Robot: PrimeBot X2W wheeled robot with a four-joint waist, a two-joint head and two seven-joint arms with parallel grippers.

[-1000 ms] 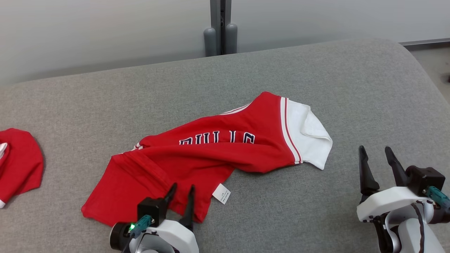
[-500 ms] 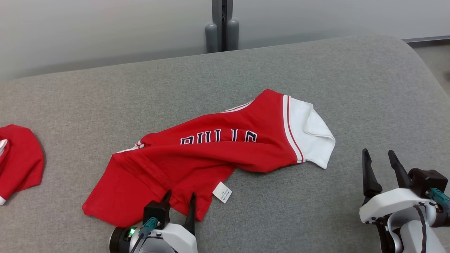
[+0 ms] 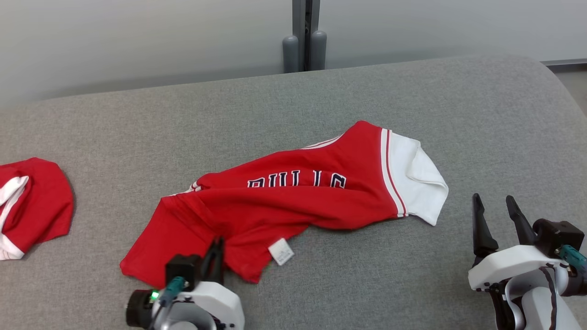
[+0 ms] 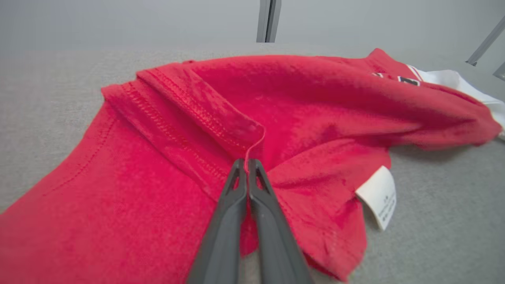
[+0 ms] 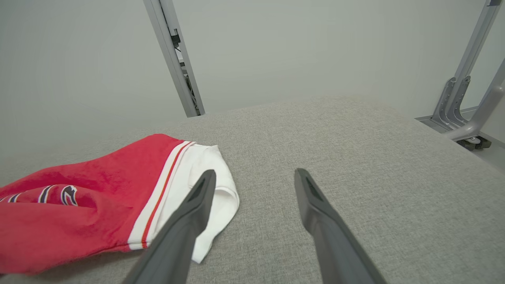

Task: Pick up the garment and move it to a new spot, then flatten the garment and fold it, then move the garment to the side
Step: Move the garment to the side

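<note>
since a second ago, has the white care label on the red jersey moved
Yes. The white care label has been drawn toward the left gripper, shut on the red jersey, while the jersey's white sleeve kept its place on the grey cushion.

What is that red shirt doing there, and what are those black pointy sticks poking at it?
The sticks are a robot's fingers. The robot has two arms, and each ends in a hand with two long dark fingers. One picture comes from a camera on its head, looking down. The other two come from cameras on its wrists, looking along the fingers. A red shirt with a white sleeve lies crumpled on a grey cushioned surface. The left hand has pinched its fingers shut on a fold near the shirt's bottom edge. The right hand is open, beside the sleeve, holding nothing. Another red garment lies far to the left.
</note>
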